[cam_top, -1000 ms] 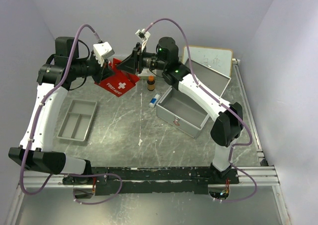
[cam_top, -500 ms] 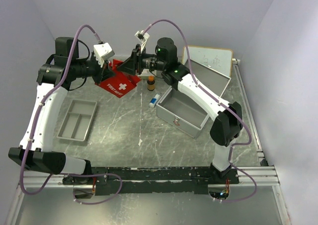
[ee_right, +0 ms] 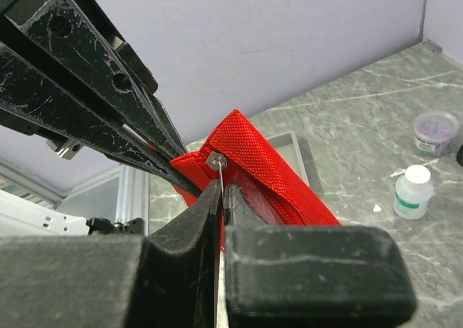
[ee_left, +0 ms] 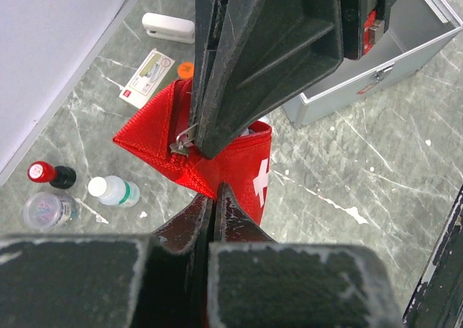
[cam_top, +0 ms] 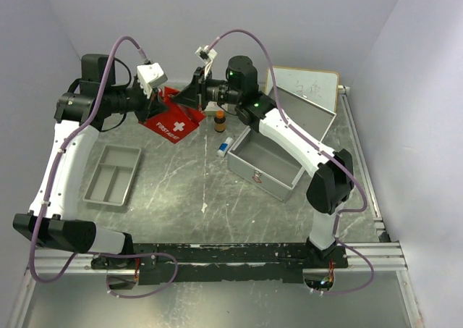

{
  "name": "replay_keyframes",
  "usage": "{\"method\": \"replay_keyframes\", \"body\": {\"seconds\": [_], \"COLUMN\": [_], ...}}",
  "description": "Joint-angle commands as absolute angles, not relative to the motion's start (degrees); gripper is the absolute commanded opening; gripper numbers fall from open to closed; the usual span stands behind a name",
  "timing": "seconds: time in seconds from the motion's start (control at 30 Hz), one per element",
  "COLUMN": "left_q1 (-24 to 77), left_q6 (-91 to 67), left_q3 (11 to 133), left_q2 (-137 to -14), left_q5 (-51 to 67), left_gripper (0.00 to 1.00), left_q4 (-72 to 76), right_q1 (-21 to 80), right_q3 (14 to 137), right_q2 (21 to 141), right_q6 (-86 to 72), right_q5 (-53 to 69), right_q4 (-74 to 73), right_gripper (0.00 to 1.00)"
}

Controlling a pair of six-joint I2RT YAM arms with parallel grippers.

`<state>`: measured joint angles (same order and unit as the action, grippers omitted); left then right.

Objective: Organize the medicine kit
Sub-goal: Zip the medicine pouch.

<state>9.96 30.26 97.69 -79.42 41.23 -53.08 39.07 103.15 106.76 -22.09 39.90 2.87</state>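
Note:
The medicine kit point(cam_top: 266, 163), a silver case, stands open at centre right, its lid point(cam_top: 307, 114) tilted back; its front also shows in the left wrist view point(ee_left: 362, 89). A red pouch point(cam_top: 173, 124) with a white cross is lifted at the back left between both grippers. My left gripper point(ee_left: 215, 192) is shut on the pouch's red fabric point(ee_left: 242, 161). My right gripper point(ee_right: 222, 189) is shut on the pouch's metal zipper pull point(ee_right: 216, 161), at the pouch's upper edge point(ee_right: 268, 165). From above, the left gripper point(cam_top: 160, 108) and right gripper point(cam_top: 181, 98) meet over the pouch.
A grey divided tray point(cam_top: 112, 174) lies at the left. A brown bottle point(cam_top: 220, 120) and a white tube point(cam_top: 225, 147) sit beside the case. Under the pouch are a white bottle point(ee_left: 112, 190), a red-capped bottle point(ee_left: 47, 172), a clear round container point(ee_left: 47, 209) and a small box point(ee_left: 147, 73).
My right gripper has closed on the zipper pull and stayed almost in place. The left arm and the pouch have barely moved.

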Motion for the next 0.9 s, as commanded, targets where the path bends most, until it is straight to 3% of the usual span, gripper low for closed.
{"method": "replay_keyframes", "body": {"seconds": [0.0, 0.87], "left_q1": [10.02, 10.01], "left_q6": [31.66, 32.43], "left_q3": [98.86, 101.08], "left_q2": [-79.09, -78.49], "left_q5": [44.4, 43.42], "left_gripper": [0.07, 0.07], "left_q4": [-54.36, -56.15], "right_q1": [38.17, 36.92], "right_q3": [101.71, 89.94], "right_q2": [104.17, 99.21], "right_q6": [-20.1, -12.76], "right_q5": [36.48, 31.96], "right_q4": [1.93, -7.98], "right_gripper": [0.0, 0.0]}}
